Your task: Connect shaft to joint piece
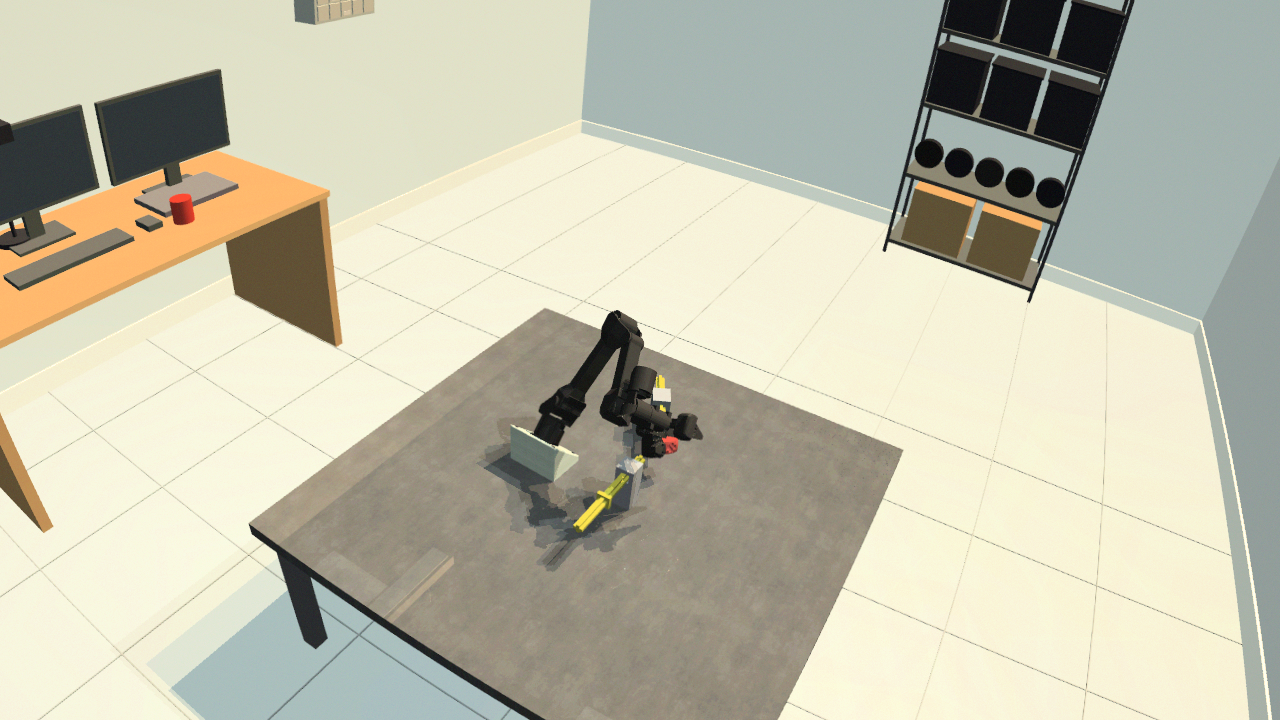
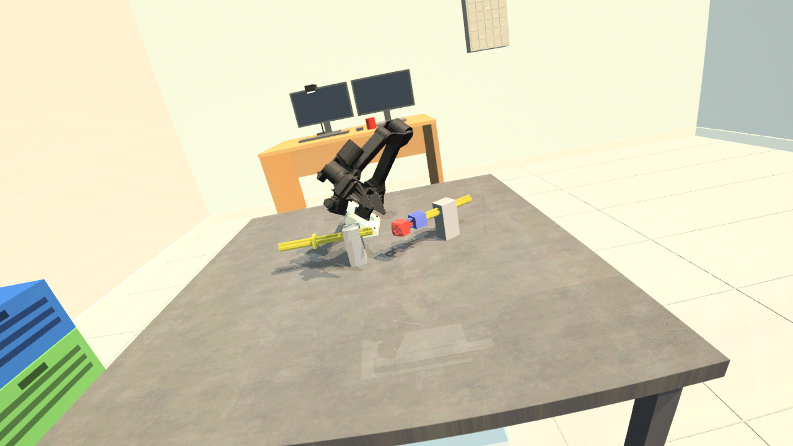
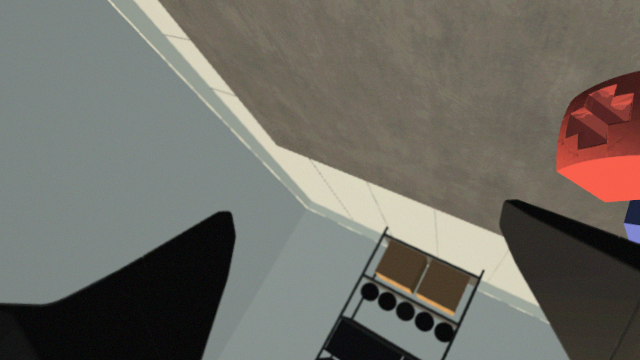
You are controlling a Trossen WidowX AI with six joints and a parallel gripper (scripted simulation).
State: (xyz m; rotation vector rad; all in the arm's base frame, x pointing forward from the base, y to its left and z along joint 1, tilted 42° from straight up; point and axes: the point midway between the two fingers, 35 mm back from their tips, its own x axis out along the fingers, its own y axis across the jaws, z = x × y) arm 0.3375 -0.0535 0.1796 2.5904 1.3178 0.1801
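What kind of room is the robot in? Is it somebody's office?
It looks like an office or workroom. An orange desk holds two monitors and a keyboard, a metal shelf rack stores dark boxes by the wall, and the robot arm sits on a grey table.

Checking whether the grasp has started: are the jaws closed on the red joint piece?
No, the gripper is open, and the red joint piece sits apart beside it.

I see the arm [image 2: 382, 149] folded sharply at the elbow, wrist bent low toward the table. The gripper [image 2: 370, 209] has its jaws spread wide with nothing between them.
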